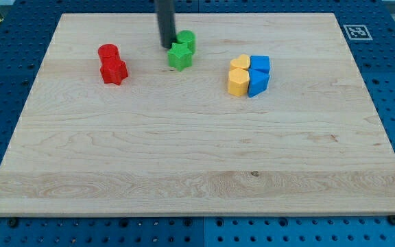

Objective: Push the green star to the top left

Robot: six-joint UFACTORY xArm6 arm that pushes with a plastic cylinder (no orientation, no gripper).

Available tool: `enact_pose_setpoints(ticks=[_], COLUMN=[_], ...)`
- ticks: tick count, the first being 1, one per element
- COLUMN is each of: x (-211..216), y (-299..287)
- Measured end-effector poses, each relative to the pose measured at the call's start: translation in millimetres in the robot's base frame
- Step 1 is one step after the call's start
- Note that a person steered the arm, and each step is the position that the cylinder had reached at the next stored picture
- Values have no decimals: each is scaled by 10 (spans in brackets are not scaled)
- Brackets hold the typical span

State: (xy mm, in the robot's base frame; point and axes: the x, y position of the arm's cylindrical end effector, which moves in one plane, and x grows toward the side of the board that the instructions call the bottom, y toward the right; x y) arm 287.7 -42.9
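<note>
The green star (180, 56) lies on the wooden board (197, 158) near the view's top, left of centre. A second green block (186, 40), rounded, touches it on its upper right. My tip (166, 45) is the lower end of the dark rod, which comes down from the view's top. The tip sits just left of the rounded green block and just above-left of the star, very close to both.
Two red blocks (112, 64) sit together to the view's left of the star. Two yellow blocks (238, 75) and two blue blocks (258, 74) form a cluster to its right. Blue perforated table surrounds the board.
</note>
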Motion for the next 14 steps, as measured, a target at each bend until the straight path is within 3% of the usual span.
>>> enact_pose_setpoints(ticks=[1,2,5,8,10,12,13,14], x=[90,348,718,431,319,-66,-74,205], y=[515,665,619,-413,-550,-1098,-1183,-1187])
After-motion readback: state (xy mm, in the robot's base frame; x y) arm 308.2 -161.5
